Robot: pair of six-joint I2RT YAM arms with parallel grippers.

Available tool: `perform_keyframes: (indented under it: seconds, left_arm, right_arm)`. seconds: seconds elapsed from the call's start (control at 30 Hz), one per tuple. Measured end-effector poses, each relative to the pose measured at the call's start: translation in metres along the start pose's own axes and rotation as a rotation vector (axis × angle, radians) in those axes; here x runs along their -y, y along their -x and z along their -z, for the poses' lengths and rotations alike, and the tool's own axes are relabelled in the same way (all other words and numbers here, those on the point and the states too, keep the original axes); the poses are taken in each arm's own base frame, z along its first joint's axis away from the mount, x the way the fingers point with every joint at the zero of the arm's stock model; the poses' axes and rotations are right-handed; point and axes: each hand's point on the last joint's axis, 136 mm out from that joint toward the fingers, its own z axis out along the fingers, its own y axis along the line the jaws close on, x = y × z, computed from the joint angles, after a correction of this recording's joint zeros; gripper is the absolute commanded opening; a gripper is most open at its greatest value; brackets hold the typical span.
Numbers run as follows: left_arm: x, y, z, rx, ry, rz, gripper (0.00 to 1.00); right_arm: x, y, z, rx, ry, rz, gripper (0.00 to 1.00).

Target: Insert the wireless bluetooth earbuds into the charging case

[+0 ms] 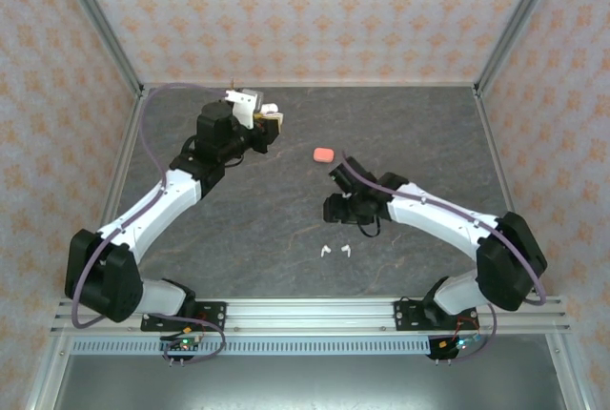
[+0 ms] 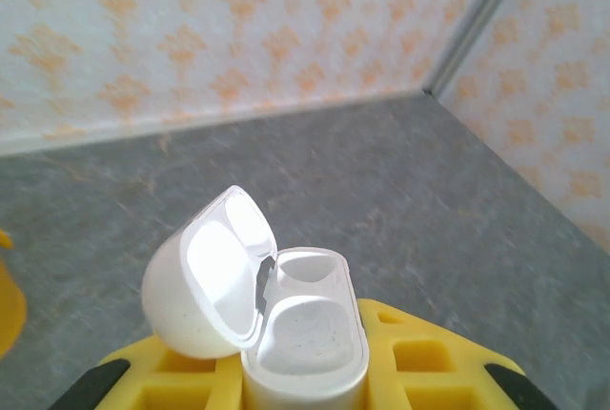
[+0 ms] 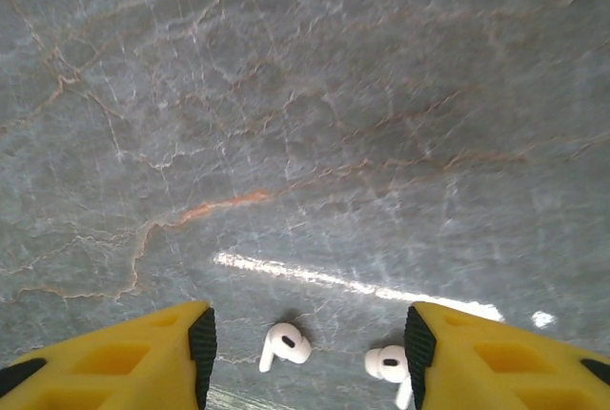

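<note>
The white charging case (image 2: 305,338) stands upright between the yellow fingers of my left gripper (image 2: 305,386), which is shut on it. Its lid (image 2: 205,276) is flipped open to the left and both sockets look empty. In the top view my left gripper (image 1: 262,120) holds the case (image 1: 271,111) above the far left of the table. Two white wireless bluetooth earbuds (image 3: 284,343) (image 3: 391,364) lie on the table below the open fingers of my right gripper (image 3: 310,351), touching neither pad. From above, the earbuds (image 1: 325,251) (image 1: 346,251) lie just in front of my right gripper (image 1: 345,210).
A closed salmon-pink case (image 1: 324,154) rests on the grey marble table (image 1: 410,133) behind the right gripper. Patterned walls and metal frame posts (image 1: 496,48) enclose the table. A rail (image 1: 315,313) carrying the arm bases runs along the near edge.
</note>
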Motion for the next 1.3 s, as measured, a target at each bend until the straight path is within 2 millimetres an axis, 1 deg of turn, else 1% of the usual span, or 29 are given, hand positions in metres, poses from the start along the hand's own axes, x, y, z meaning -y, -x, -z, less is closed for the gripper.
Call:
perform_keyframes:
  seconds: [0.1, 0.23, 0.37, 0.5, 0.67, 0.8, 0.97, 1.3]
  left_arm:
    - [-0.006, 0.003, 0.004, 0.075, 0.059, -0.006, 0.0]
    - [-0.012, 0.005, 0.008, 0.14, 0.13, -0.003, 0.0]
    - [-0.022, 0.005, 0.019, 0.203, 0.198, 0.022, 0.0]
    - [-0.032, 0.003, 0.028, 0.243, 0.25, 0.048, 0.0]
    - [-0.037, 0.001, 0.039, 0.284, 0.27, 0.055, 0.0]
    - [-0.039, 0.001, 0.045, 0.308, 0.284, 0.057, 0.0]
    - [-0.041, -0.001, 0.045, 0.313, 0.287, 0.058, 0.0]
    - [-0.039, 0.002, 0.046, 0.335, 0.279, 0.058, 0.0]
  right_arm:
    - [-0.006, -0.013, -0.009, -0.003, -0.044, -0.022, 0.55]
    - [-0.012, -0.024, -0.017, 0.01, -0.087, -0.063, 0.54]
    - [-0.016, -0.041, -0.029, 0.004, -0.135, -0.094, 0.53]
    - [-0.015, -0.061, -0.048, -0.024, -0.198, -0.115, 0.53]
    - [-0.011, -0.075, -0.065, -0.041, -0.263, -0.139, 0.52]
    - [-0.014, -0.076, -0.067, -0.028, -0.279, -0.158, 0.51]
    - [-0.017, -0.072, -0.067, -0.007, -0.277, -0.19, 0.51]
    - [-0.016, -0.069, -0.07, 0.012, -0.298, -0.225, 0.48]
